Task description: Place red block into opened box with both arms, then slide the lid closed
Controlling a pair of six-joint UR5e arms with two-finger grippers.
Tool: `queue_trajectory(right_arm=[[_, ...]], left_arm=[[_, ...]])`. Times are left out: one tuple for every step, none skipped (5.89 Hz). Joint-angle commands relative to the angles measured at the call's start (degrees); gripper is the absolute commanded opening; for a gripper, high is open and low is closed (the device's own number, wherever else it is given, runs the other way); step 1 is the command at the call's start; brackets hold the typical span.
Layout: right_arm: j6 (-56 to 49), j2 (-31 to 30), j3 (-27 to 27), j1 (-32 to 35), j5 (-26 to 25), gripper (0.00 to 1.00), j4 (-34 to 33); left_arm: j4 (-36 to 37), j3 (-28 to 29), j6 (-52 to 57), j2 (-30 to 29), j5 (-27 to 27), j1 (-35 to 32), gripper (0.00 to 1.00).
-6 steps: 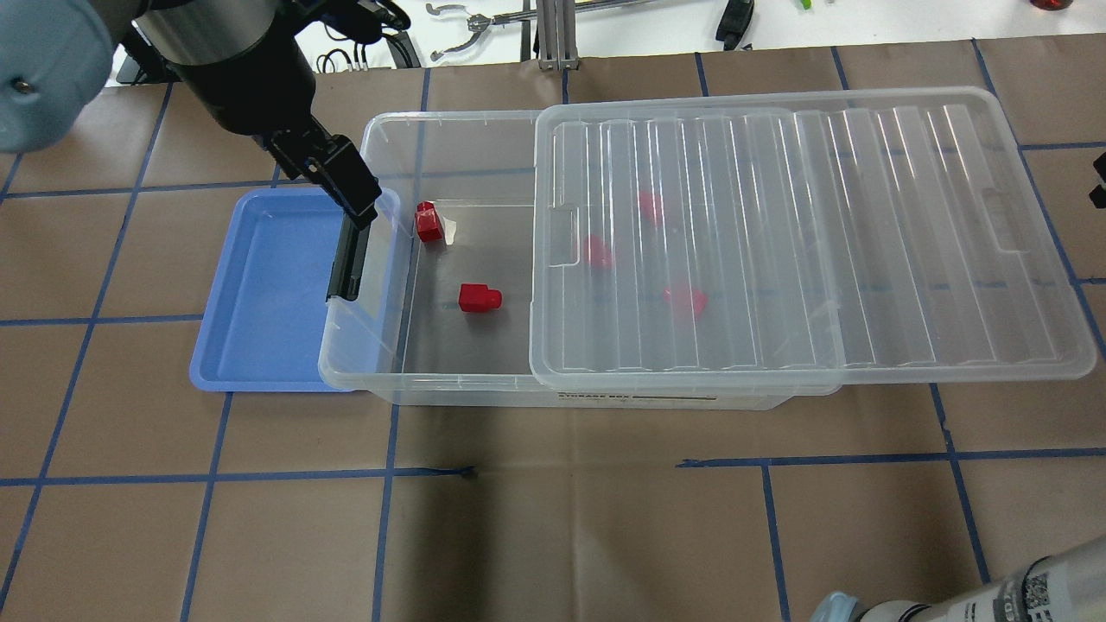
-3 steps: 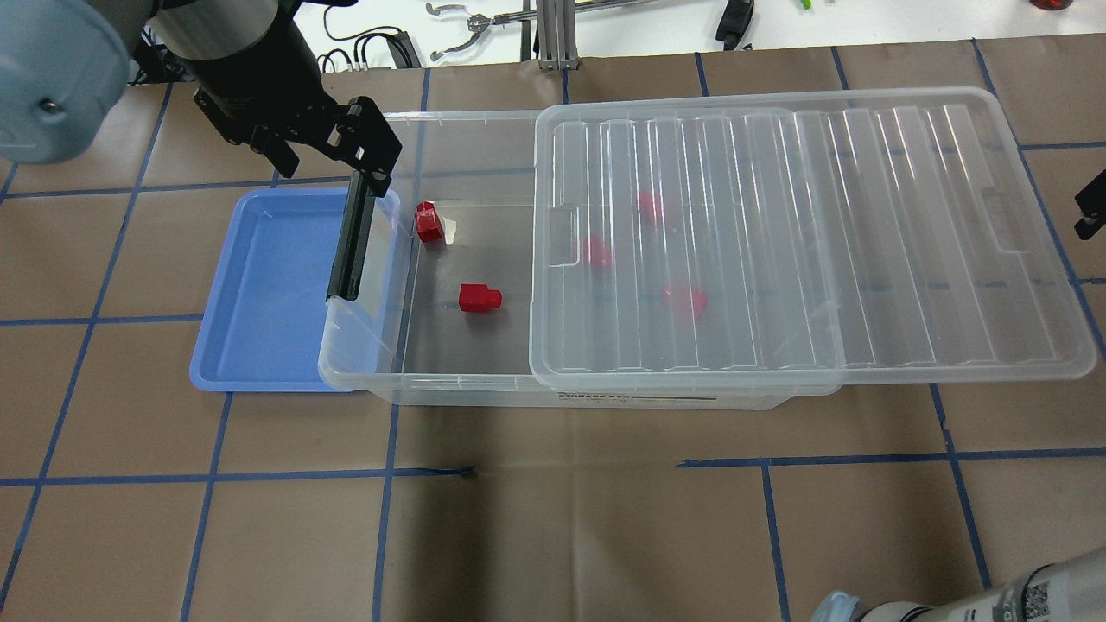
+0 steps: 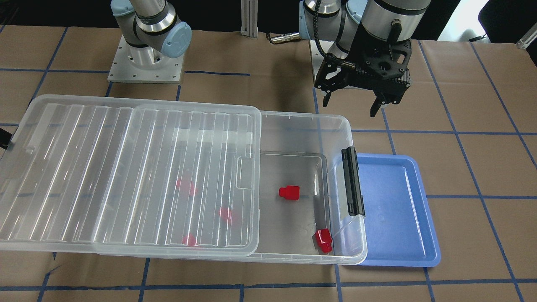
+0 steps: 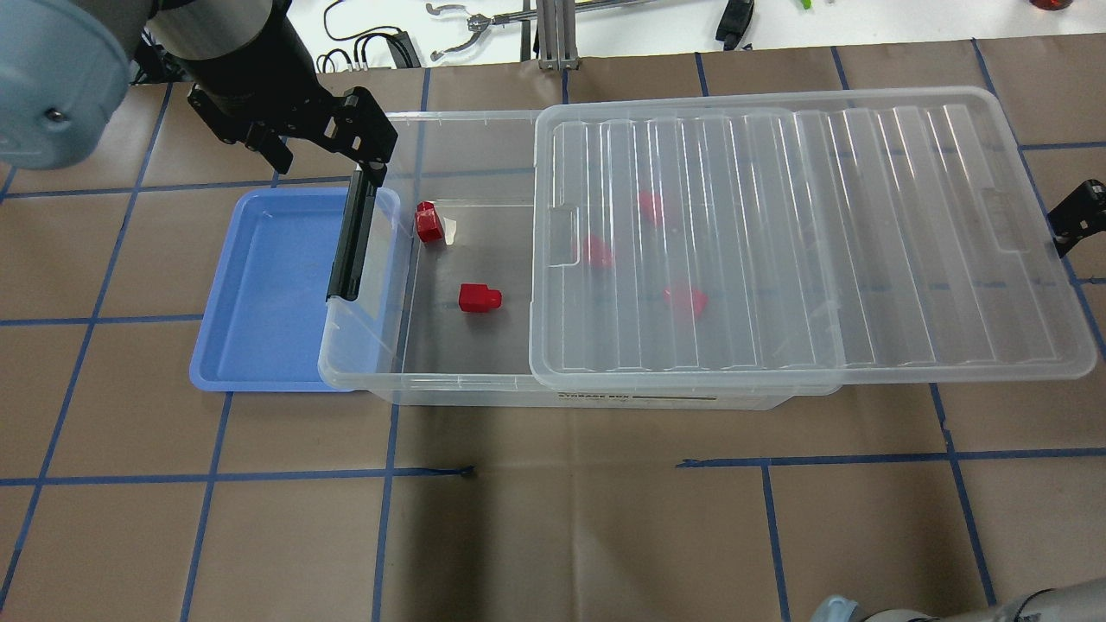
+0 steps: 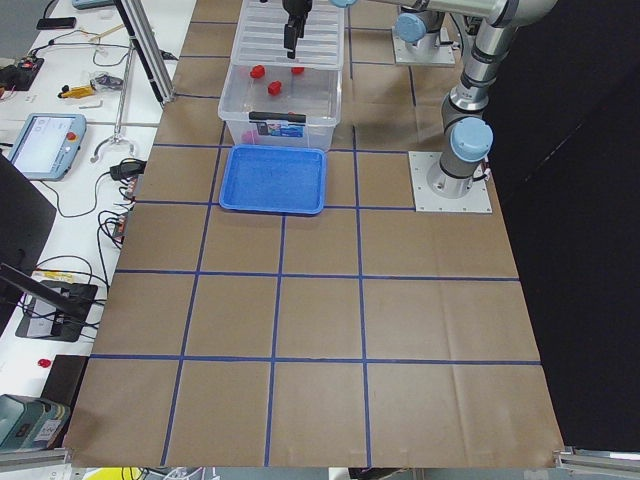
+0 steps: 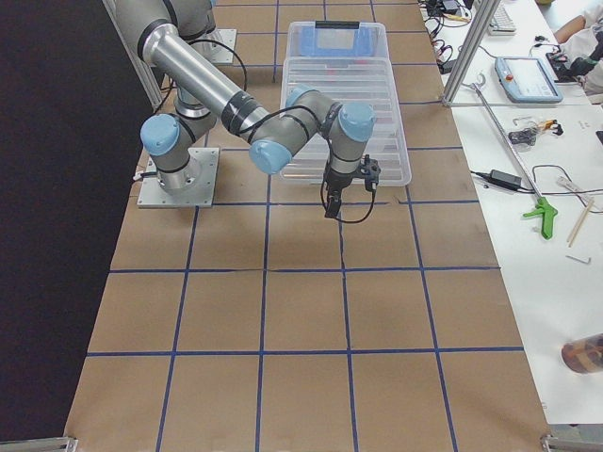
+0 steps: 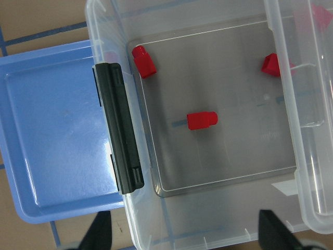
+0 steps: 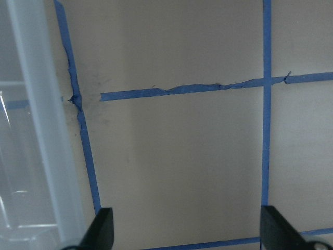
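Two red blocks [image 4: 479,298] [image 4: 429,223] lie on the uncovered floor of the clear box [image 4: 363,363], near its black latch bar [image 4: 350,246]. More red blocks [image 4: 685,300] show blurred through the ribbed lid [image 4: 778,242], which covers the box's right part and overhangs its right end. My left gripper [image 4: 328,164] hovers open and empty high above the box's open left part; its wrist view looks down on a red block [image 7: 201,120]. Just past the lid's right short end, my right gripper [image 8: 188,229] is open above bare paper, with the lid's edge [image 8: 36,130] beside it.
An empty blue tray [image 4: 268,285] lies tucked under the box's left end. Brown paper with a blue tape grid [image 4: 553,471] covers the table. Cables and tools [image 4: 484,22] lie on the white bench beyond the far edge.
My left gripper has stayed nearly in place above the box's open left part, turning so both spread fingers show. The right gripper has edged in toward the lid's right end.
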Motion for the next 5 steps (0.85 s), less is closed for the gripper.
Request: queue_trajectory(right_arm=[[0.19,-0.79,1.75,0.89,2.01,1.0,-0.01],[0.28,-0.96,2.28,1.42,2.11,1.0,-0.01],[1.41,-1.05,2.29,3.08,2.54,1.0,-0.01],[2.9,-1.57,2.38,4.49,2.9,1.0,-0.01],[4.49,-1.75,2.81,6.07,3.6,1.0,-0.01]], left_arm=[[0.05,-0.26,0.43,0.21,0.26,-0.13,0.98],[0.13,-0.35,0.52,0.04,0.0,0.04,0.98],[0.05,-0.35,0.52,-0.14,0.09,0.13,0.98],[-0.65,-0.35,0.44,0.12,0.0,0.3,0.98],[-0.22,-0.35,-0.52,0.12,-0.52,0.39,0.98]])
